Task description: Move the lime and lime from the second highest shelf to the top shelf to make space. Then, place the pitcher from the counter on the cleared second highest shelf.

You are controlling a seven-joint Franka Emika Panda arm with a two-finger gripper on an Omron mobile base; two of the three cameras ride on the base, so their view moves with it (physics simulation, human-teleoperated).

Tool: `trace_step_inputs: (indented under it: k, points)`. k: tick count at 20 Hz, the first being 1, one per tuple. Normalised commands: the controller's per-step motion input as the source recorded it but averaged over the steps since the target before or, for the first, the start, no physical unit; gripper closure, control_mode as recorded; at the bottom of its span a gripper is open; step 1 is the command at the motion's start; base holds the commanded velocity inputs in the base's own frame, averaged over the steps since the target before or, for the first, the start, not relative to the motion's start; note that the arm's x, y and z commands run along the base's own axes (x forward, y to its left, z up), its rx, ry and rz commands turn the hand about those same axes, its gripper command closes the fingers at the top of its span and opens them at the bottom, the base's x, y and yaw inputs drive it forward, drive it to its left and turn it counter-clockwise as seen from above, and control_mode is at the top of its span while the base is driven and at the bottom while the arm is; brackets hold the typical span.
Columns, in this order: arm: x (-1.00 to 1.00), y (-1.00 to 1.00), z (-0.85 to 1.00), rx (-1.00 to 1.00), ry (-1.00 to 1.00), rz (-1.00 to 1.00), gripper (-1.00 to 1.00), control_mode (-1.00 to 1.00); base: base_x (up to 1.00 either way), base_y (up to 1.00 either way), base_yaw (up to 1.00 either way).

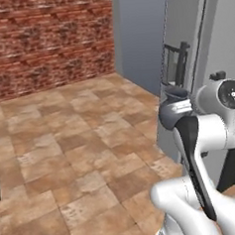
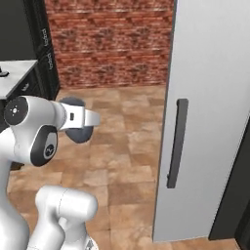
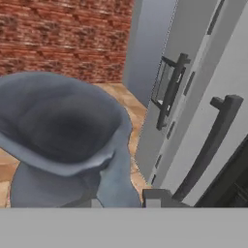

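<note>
The dark blue-grey pitcher [image 3: 63, 131] looms large at the left of the hand view, its flared rim towards the camera. My gripper [image 3: 121, 201] is shut on the pitcher, with one dark fingertip [image 3: 156, 197] showing beside it. In the base views the pitcher [image 1: 170, 113] [image 2: 78, 133] hangs at the end of the arm above the tiled floor. It is just left of the grey fridge door [image 2: 210, 97]. The limes, the second highest shelf and the top shelf are hidden behind the doors.
A tall grey door with a dark vertical handle [image 2: 178, 141] stands close on the right. Further door panels with handles [image 3: 172, 89] [image 3: 213, 140] line the right of the hand view. A counter corner [image 2: 14, 73] is at the far left. Brick wall [image 1: 44, 40] is behind.
</note>
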Motion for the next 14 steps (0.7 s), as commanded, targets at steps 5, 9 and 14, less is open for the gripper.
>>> trace_step_inputs:
  k: [5,9,14]
  points:
    - [0.0,0.0,0.0,0.0,0.0,0.0,1.0,1.0,0.47,0.07,-0.45]
    - [0.0,0.0,0.0,0.0,0.0,0.0,1.0,1.0,0.47,0.37,-0.55]
    - [0.0,0.0,0.0,0.0,0.0,0.0,1.0,1.0,0.33,0.79,-0.49]
